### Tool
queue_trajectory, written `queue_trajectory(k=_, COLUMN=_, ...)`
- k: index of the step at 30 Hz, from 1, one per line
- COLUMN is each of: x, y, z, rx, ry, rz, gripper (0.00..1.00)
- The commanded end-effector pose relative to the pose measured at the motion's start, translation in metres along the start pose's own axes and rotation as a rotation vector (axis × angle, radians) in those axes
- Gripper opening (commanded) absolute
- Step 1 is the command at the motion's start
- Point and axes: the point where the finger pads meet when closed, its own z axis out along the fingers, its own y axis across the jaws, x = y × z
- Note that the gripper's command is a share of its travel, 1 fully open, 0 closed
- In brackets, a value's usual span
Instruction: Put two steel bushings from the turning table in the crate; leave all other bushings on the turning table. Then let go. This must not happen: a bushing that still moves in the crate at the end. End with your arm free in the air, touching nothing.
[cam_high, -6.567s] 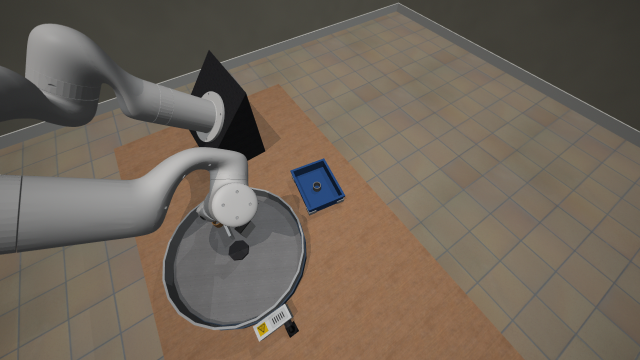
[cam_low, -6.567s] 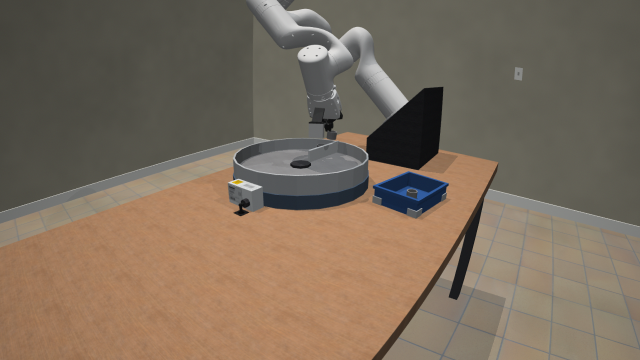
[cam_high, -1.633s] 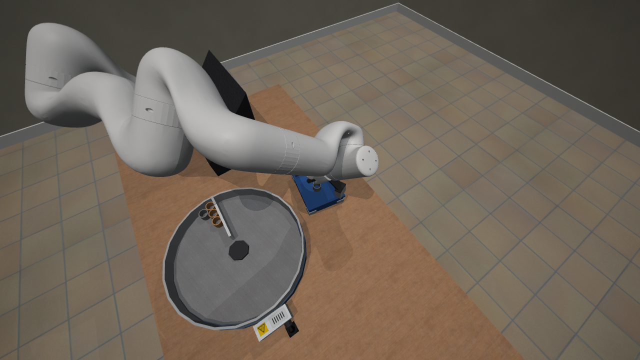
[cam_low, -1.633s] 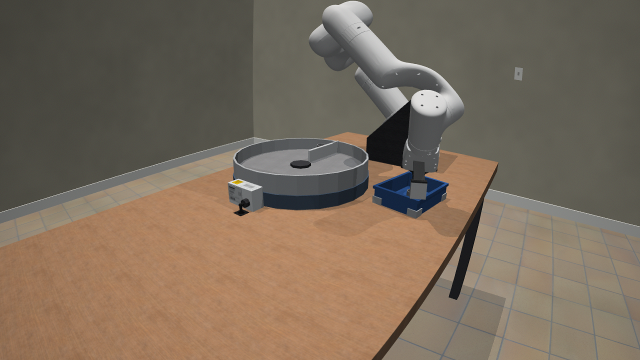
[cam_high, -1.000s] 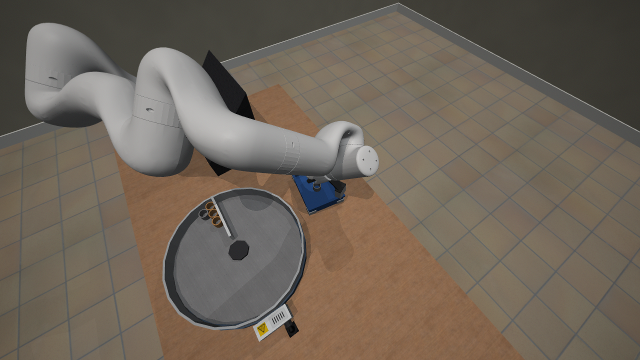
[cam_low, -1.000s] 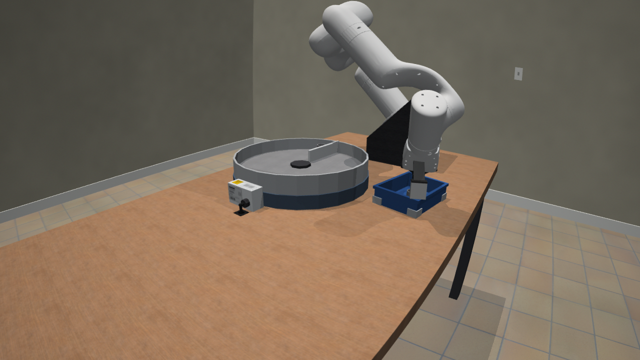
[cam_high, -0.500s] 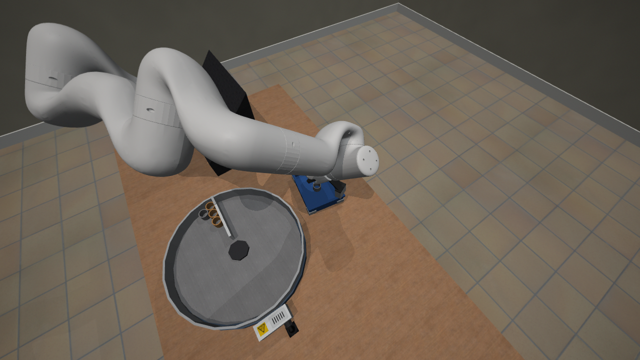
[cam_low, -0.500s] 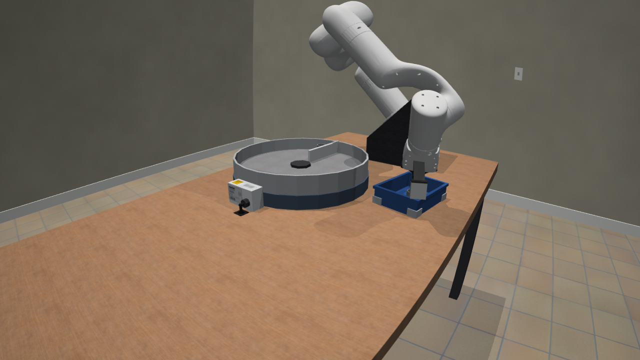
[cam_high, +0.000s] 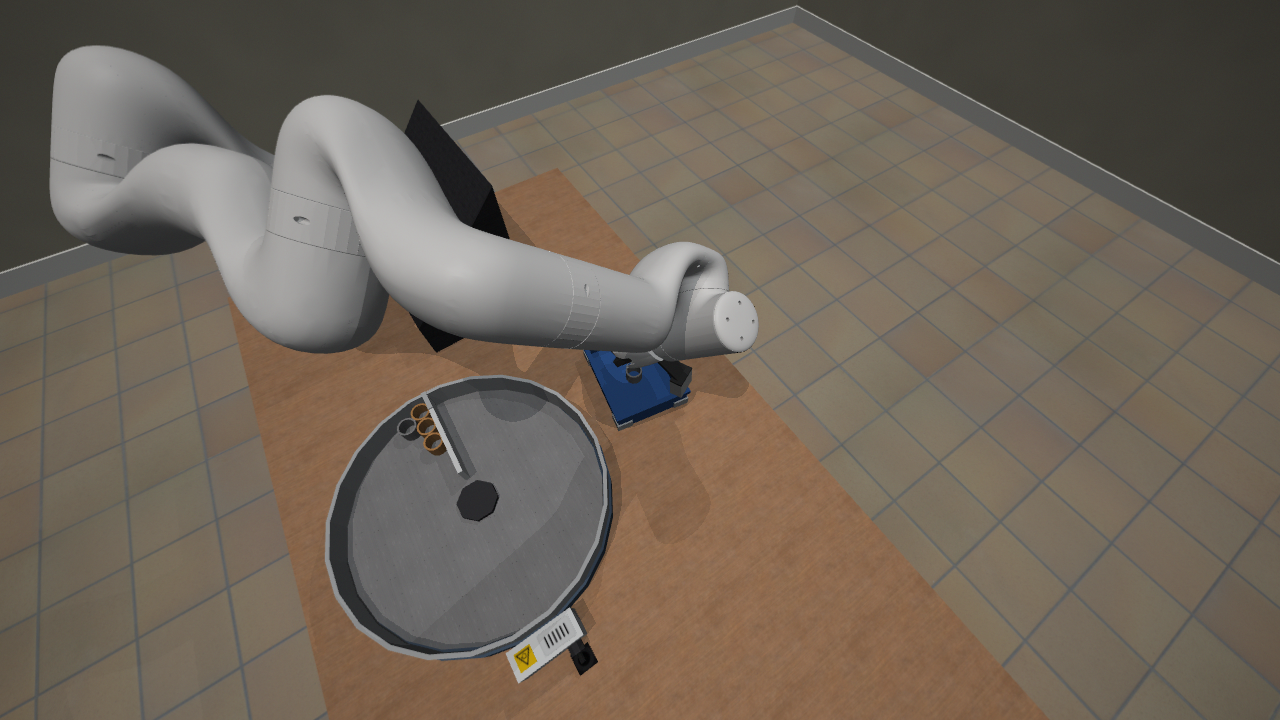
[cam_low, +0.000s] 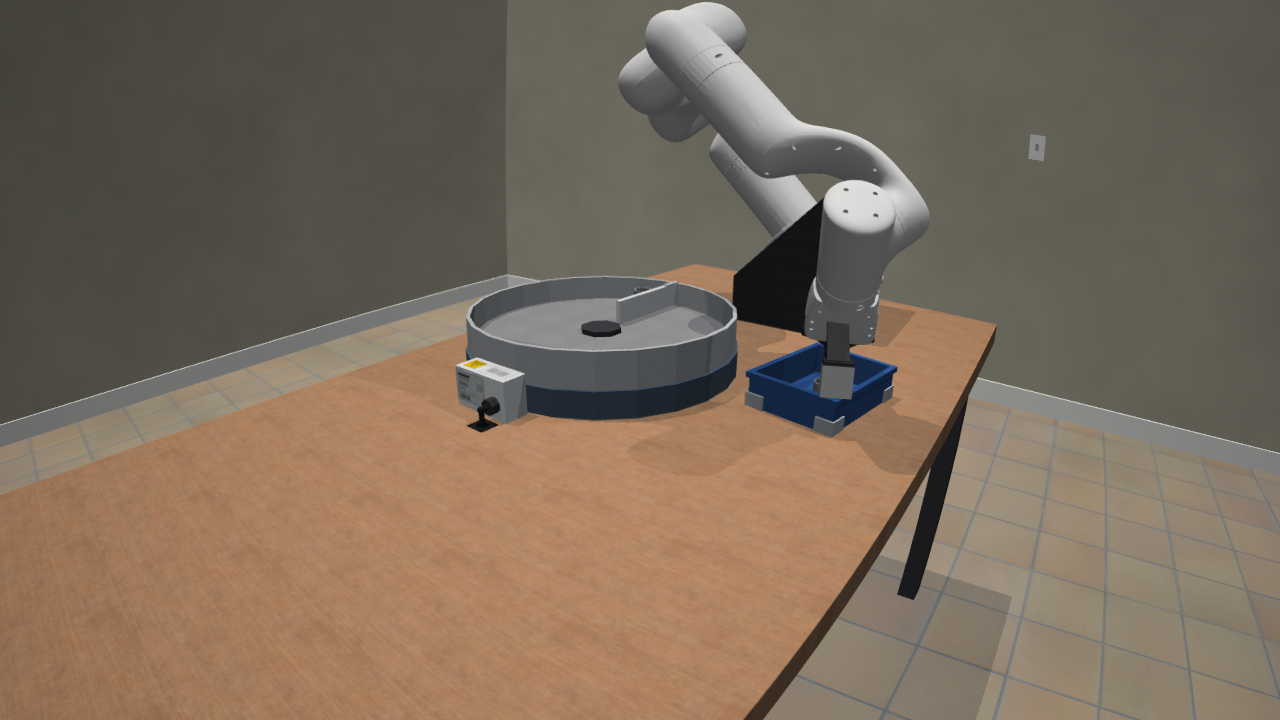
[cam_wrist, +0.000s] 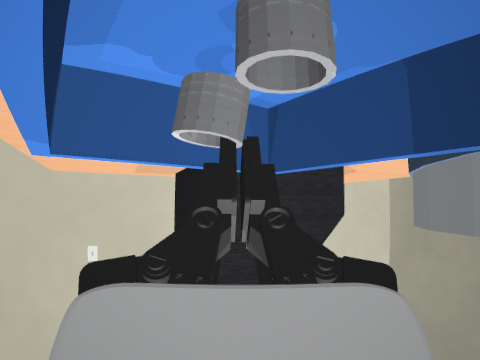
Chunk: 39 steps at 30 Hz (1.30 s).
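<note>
The gripper (cam_wrist: 236, 143) is hanging low inside the blue crate (cam_low: 787, 394), which is sitting near the right edge of the desk (cam_low: 358, 537), toward its far right corner. Its fingers are pressed almost together. They appear to be pinching the thin wall of the nearer steel bushing (cam_wrist: 210, 110), though the contact itself is hidden behind the fingertips. That wall grip is leaving the bushing tilted, so it may not land flat on the crate floor.

The farther steel bushing (cam_wrist: 286, 34) is already standing free on the crate floor, apart from the held one. By my judgement, releasing the held bushing would complete the count of two.

The turning table (cam_high: 332, 537) is occupying the middle of the desk, just beside the crate. One grey bushing (cam_high: 405, 428) and several brass-coloured bushings (cam_high: 429, 428) are resting against its divider (cam_high: 447, 434) on the side away from the crate. They are not obstructing anything.

A control box (cam_high: 541, 646) is sitting against the table's rim. A black panel (cam_high: 456, 179) is standing by the far edge. The crate walls are closely flanking the gripper and are the only obstacles to its withdrawal.
</note>
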Motion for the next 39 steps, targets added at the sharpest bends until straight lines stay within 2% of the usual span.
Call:
queue_trajectory(k=1, x=0.0055, y=-0.0023, z=0.0071, rx=0.011, ry=0.007, rz=0.002, gripper=0.0)
queue_trajectory(k=39, x=0.011, y=-0.0036, z=0.0138, rx=0.011, ry=0.007, rz=0.002, gripper=0.0)
